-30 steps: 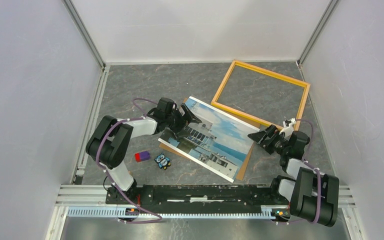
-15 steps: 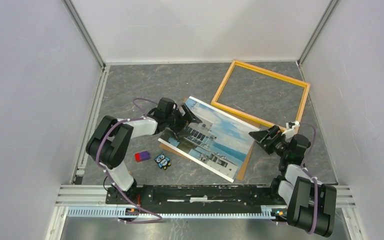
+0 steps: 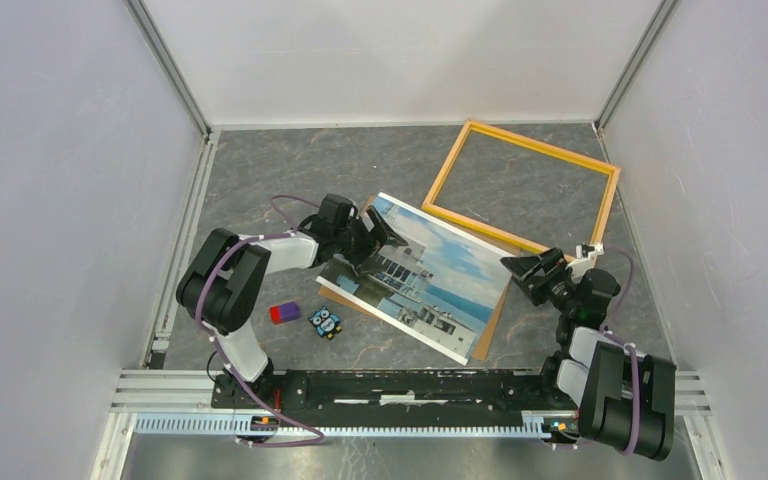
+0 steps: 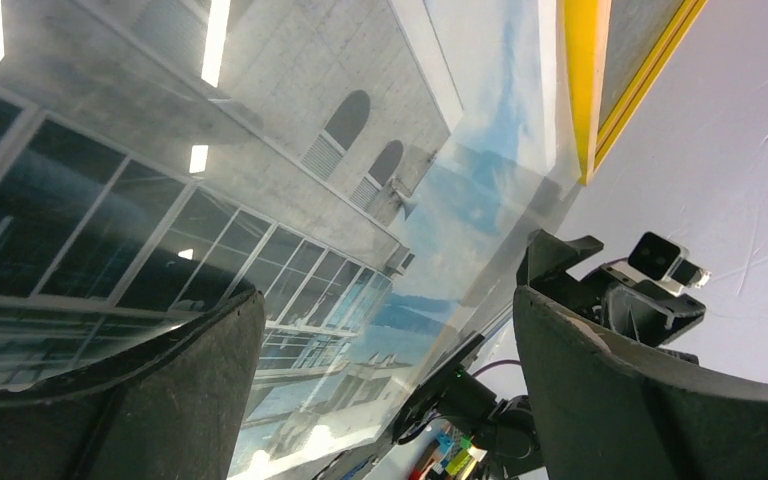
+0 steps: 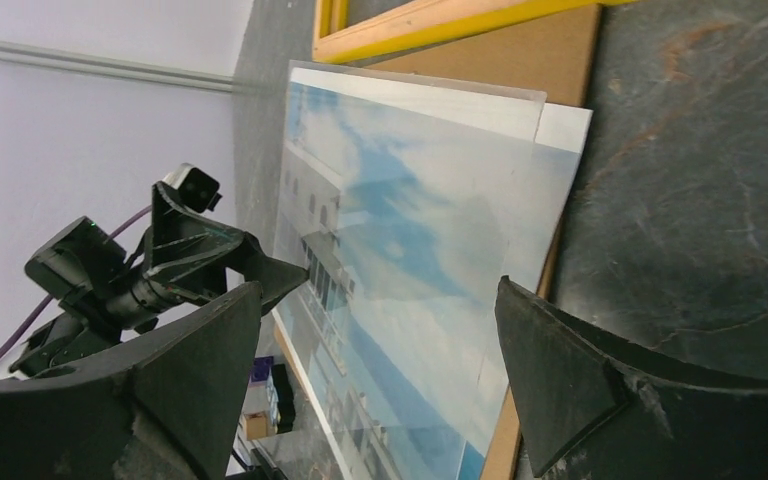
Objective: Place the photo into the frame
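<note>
Brown backing panel [image 5: 500, 70], purple-red block [image 3: 284, 313], owl toy [image 3: 326, 322]

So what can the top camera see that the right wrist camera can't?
Only the top camera shows the whole frame, all four sides, and the black rail that both arms are bolted to. Only the right wrist camera shows a clear sheet whose corner lies over the photo. Both show the photo, the brown panel under it, and the open left gripper.

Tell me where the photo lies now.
In the top view the photo lies mid-table on a brown panel, nearer than the frame, between the left pincer and the right pincer.
</note>
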`<state>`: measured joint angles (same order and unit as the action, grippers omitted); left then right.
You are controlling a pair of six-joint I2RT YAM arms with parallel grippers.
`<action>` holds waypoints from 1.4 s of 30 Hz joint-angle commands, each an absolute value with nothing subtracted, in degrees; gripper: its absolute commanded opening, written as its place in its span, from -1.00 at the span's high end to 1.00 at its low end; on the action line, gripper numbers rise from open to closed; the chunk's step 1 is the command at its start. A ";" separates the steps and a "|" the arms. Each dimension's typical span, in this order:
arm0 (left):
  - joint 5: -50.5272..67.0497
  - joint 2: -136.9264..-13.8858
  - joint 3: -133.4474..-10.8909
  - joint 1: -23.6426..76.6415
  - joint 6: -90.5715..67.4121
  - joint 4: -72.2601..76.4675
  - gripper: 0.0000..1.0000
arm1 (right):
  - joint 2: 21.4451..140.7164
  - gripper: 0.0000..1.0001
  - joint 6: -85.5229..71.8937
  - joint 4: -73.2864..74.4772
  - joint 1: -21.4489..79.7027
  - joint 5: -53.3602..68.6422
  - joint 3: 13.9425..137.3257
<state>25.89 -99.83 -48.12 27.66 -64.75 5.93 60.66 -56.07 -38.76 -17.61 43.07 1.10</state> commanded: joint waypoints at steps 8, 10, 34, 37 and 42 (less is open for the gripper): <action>26.83 -102.04 -49.13 29.37 -65.56 5.91 -1.00 | 69.82 -0.82 -47.38 -38.09 -17.24 40.79 5.86; 26.89 -102.33 -49.07 29.41 -65.73 5.95 -1.00 | 71.42 -0.81 -46.26 -38.01 -17.38 40.66 6.43; 27.77 -104.24 -48.96 30.30 -66.71 7.21 -1.00 | 84.54 -0.79 -53.49 -52.11 -19.09 44.21 5.33; 27.93 -104.93 -48.96 30.67 -66.88 7.25 -1.00 | 85.58 -0.78 -56.17 -56.45 -19.08 45.96 4.36; 28.10 -105.17 -48.91 31.04 -67.06 7.47 -1.00 | 84.40 -0.74 -61.32 -62.90 -19.07 48.39 2.58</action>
<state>28.95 -103.07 -49.15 30.09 -65.80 10.09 85.03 -56.21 -55.83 -19.38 44.34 4.49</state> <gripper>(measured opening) 0.996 0.882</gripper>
